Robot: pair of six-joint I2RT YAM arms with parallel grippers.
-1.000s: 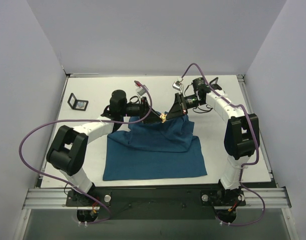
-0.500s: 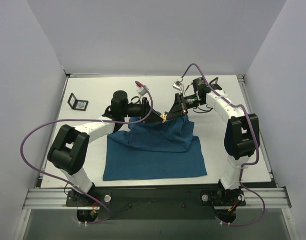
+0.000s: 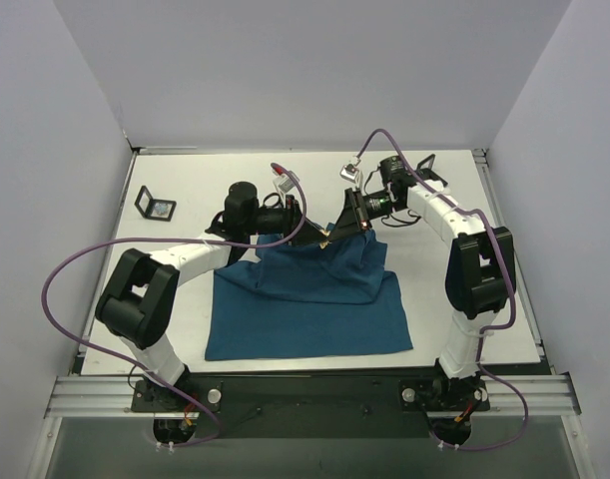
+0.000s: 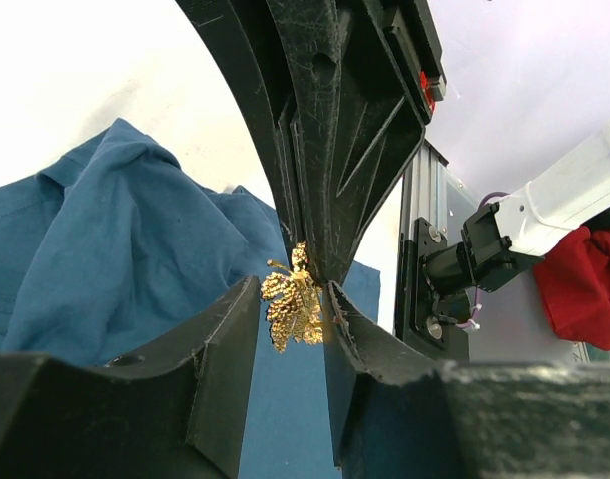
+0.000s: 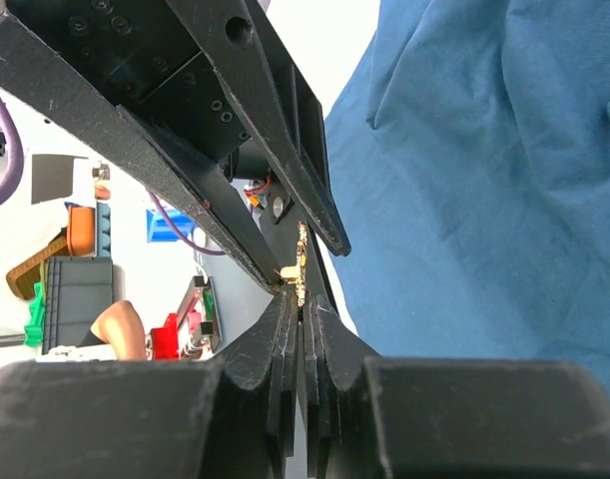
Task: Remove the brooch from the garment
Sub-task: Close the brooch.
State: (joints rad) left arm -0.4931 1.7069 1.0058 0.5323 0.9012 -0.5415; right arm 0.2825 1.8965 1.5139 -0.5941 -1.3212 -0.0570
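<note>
1. The shirt (image 3: 309, 299) lay on the counter (image 3: 205, 180) between the two arms. It was flat along its near edge and bunched along its far edge.
2. The far edge rose to a small peak just under the spot where both tools met.
3. The brooch (image 4: 293, 311) sat at that meeting spot. It was gold and leaf-like, and was held up off the counter with blue cloth behind it.
4. The right tool (image 5: 300, 299) was clenched, its tips pinched together on the brooch's upper edge.
5. The left tool (image 4: 293, 289) pointed in from the opposite side. Its fingers (image 4: 225, 359) stood apart with the brooch between them.
6. One left finger looked to touch the brooch's side, and the other was just beside it. Whether the left tool was truly grasping the brooch could not be told.
7. Whether the brooch was pinned to the shirt or free of it could not be told either.
8. A small black frame (image 3: 156, 206) stood on the counter at the far left, well apart from the shirt.
</note>
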